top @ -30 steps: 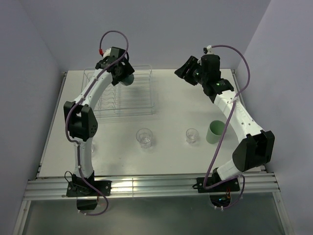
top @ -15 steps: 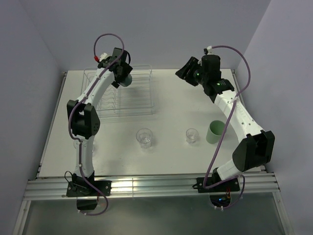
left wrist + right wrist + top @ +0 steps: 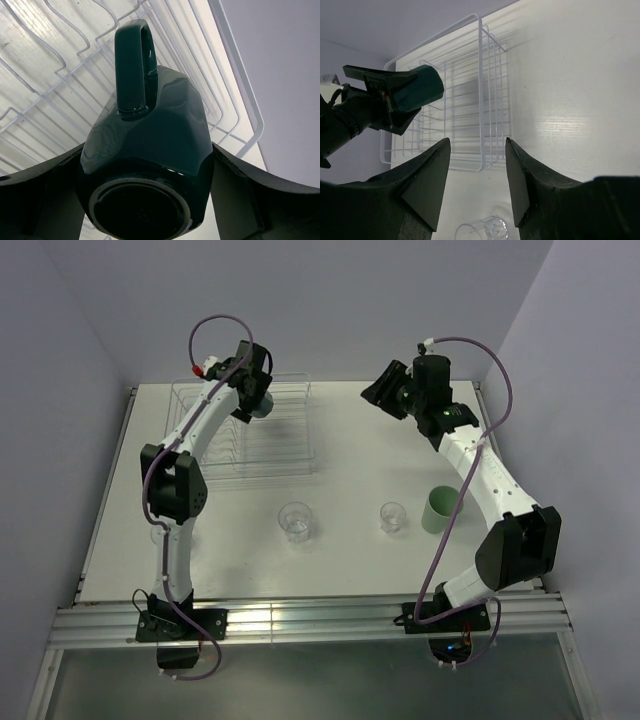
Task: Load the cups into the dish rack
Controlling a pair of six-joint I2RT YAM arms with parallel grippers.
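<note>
White table (image 3: 340, 550), pale purple walls. Upper left of top view: dish rack (image 3: 275, 455). My left gripper (image 3: 255, 402) was clamped on dark green mug (image 3: 155, 135), held over rack. Lower centre: glass tumbler (image 3: 295, 521), second tumbler (image 3: 393, 517), both on table. Right: mint cup (image 3: 439, 509). Upper right: my right gripper (image 3: 384, 387) hung empty, fingers apart.

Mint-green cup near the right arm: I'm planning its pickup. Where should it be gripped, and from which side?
Probably across its upper wall, the right gripper coming down from above. The mint-green cup seems to stand upright, mouth up, with no handle, so its round sides are the only hold. The glass tumbler to its left stands apart, leaving finger room.
</note>
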